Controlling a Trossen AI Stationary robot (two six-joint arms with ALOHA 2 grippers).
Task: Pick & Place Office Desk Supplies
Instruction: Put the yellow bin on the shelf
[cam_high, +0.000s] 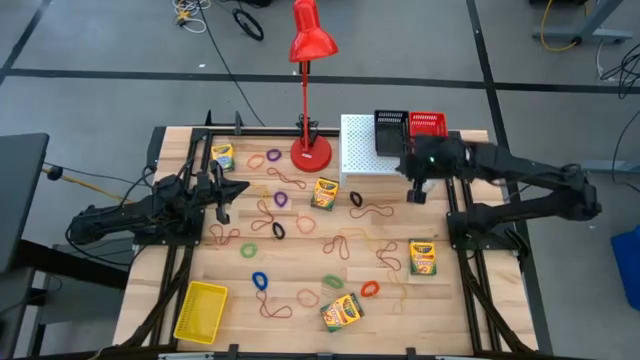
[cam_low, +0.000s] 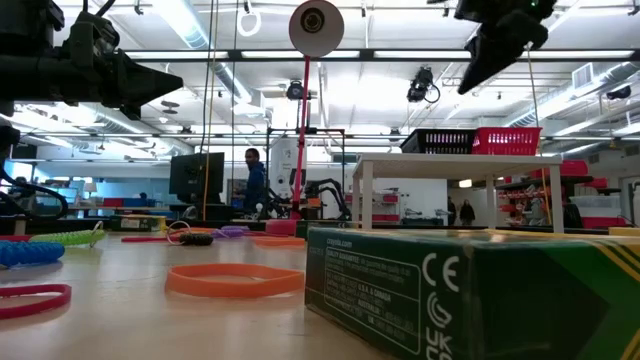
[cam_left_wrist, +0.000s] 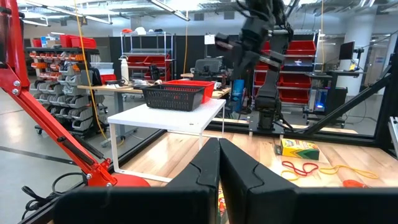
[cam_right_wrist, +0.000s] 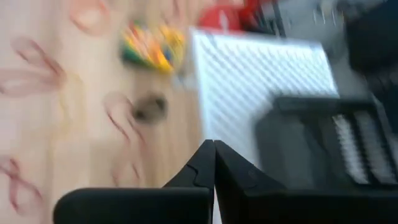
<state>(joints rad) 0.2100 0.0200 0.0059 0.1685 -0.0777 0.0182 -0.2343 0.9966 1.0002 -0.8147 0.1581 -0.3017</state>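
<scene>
Left gripper (cam_high: 222, 196) sits over the left part of the table (cam_high: 400, 310), fingers clenched together with nothing between them; the left wrist view shows the two dark fingers pressed flat against each other. Just behind it, at the table's far-left corner, lies one crayon box (cam_high: 222, 155). On its near side, at the front-left corner, is a yellow tray (cam_high: 200, 311).

To the right of the left gripper, rubber-band loops are scattered across the middle of the table: purple ones (cam_high: 281, 199), a blue one (cam_high: 260, 281), a green one (cam_high: 332, 282), an orange one (cam_high: 370, 289), and thin red loops (cam_high: 375, 211). A second crayon box (cam_high: 325, 193) lies near the base of the red desk lamp (cam_high: 311, 152); a third (cam_high: 342, 312) lies near the front edge.

Right gripper (cam_high: 417, 192) hangs just off the right-hand front corner of the white perforated stand (cam_high: 358, 150), raised above the table, fingers clenched and empty per the right wrist view. Behind it on the stand sit a black basket (cam_high: 391, 131) and a red basket (cam_high: 428, 123). On its near side, well apart, lies a fourth crayon box (cam_high: 423, 257).
</scene>
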